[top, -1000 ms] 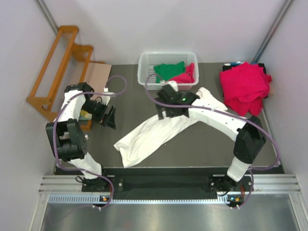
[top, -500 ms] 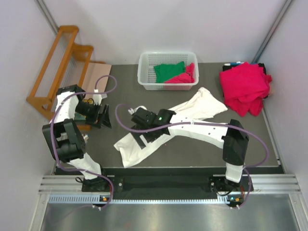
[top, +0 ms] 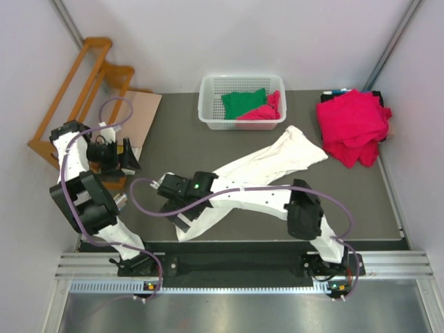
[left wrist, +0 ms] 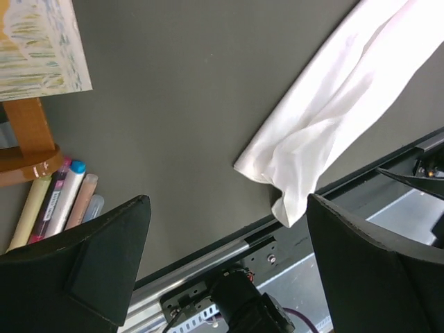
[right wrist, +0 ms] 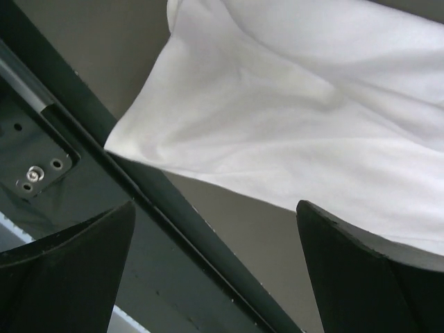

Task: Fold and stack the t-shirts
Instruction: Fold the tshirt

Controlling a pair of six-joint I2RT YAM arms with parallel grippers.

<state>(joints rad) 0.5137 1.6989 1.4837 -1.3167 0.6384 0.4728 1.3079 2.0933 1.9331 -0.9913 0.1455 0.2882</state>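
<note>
A large white t-shirt [top: 277,158] lies stretched in a crumpled diagonal band from the table's near left to its right middle. My right gripper [top: 184,214] hangs open over the shirt's near-left end [right wrist: 312,125], by the table's front edge, with nothing between its fingers. My left gripper [top: 128,154] is open and empty at the far left, well clear of the white t-shirt [left wrist: 333,104]. A pile of crimson-pink t-shirts [top: 352,125] sits at the right edge. A green t-shirt [top: 243,103] and a crimson one [top: 265,111] lie in the basket.
The white lattice basket [top: 208,104] stands at the back centre. A wooden rack [top: 73,97] and a cardboard sheet [top: 142,114] are at the left, with several markers [left wrist: 62,201] by the rack's foot [left wrist: 28,142]. The black front rail [right wrist: 159,208] runs beneath the right gripper.
The right arm has swung left along the white t-shirt from its middle to its near-left end. The left arm has drawn back left toward the wooden rack. Both grippers stayed open.
</note>
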